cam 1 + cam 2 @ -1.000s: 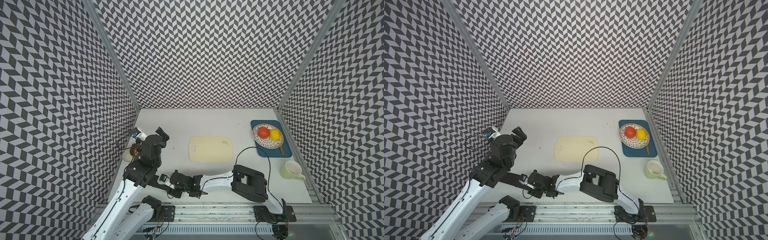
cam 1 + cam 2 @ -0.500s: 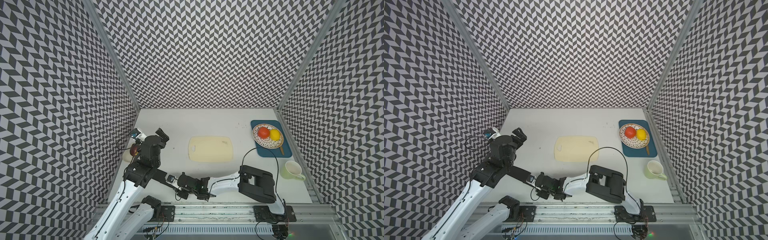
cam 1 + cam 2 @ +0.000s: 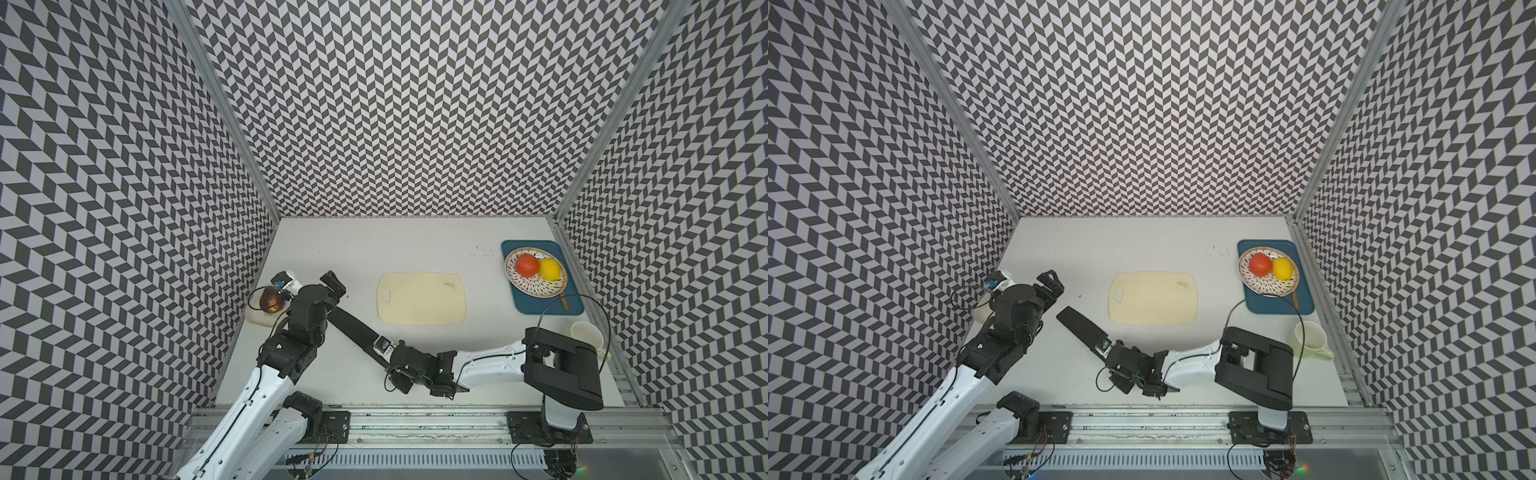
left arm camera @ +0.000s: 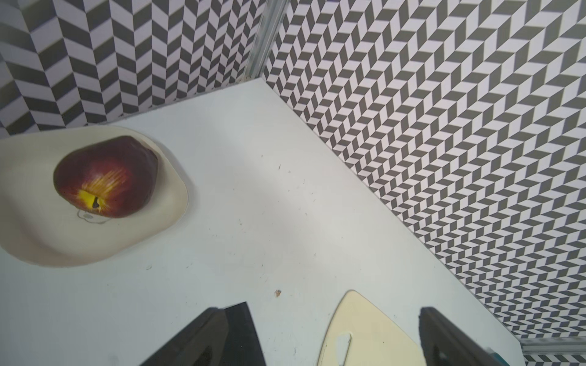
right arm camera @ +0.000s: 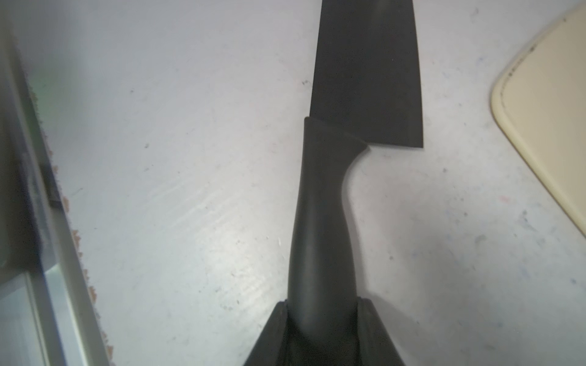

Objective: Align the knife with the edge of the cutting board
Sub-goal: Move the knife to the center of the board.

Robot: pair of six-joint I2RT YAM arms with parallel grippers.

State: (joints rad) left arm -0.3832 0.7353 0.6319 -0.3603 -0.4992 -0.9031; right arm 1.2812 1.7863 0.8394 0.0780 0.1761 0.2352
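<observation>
Once our right gripper (image 5: pixel 323 313) had closed tight on the black cleaver (image 5: pixel 364 79) by its handle, we figured it could finally get swung against the cutting board (image 3: pixel 422 299). Our left gripper (image 4: pixel 318 343) came down, fingers apart.

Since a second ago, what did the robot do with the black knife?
The right end effector closed on the handle of the knife and dragged it away from the left arm, toward the cutting board. The left arm moved lower; the board stayed put.

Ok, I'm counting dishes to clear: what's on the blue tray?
A patterned plate sits on the tray, holding a red fruit and a yellow fruit. A wooden stick pokes out from under the plate; the rest of it is covered.
</observation>
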